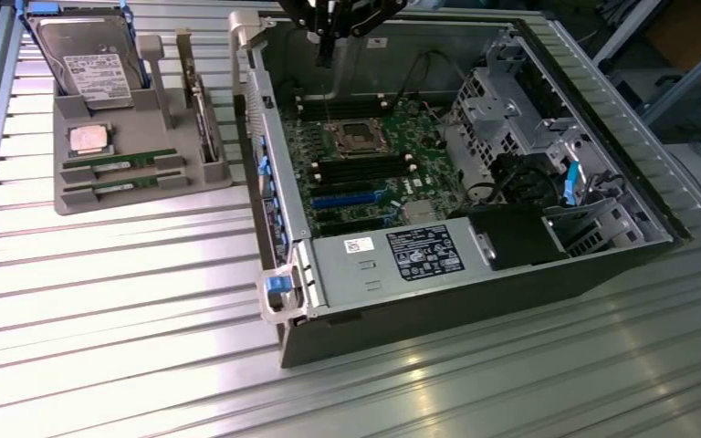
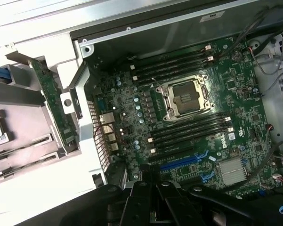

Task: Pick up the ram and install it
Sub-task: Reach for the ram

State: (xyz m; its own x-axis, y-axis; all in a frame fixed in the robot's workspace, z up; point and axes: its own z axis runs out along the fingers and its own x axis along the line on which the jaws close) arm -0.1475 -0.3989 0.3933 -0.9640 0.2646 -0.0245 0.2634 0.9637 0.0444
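Fingers [image 1: 322, 57] clenched shut with nothing between them, hanging over the motherboard [image 1: 363, 169] inside the open computer case [image 1: 326, 274]. One ram stick [image 1: 123, 166] and a second ram stick [image 1: 120, 186] lay well away from the fingers, outside the case, on edge in the grey holder [image 1: 83, 199] on the table [image 1: 120, 292].

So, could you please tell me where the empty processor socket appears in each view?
Exterior view: processor socket in the picture's upper middle, inside the open computer case, between black memory slots.
Wrist view: processor socket mid-board, between the same memory slots.
Shared landmark: the blue expansion slot.
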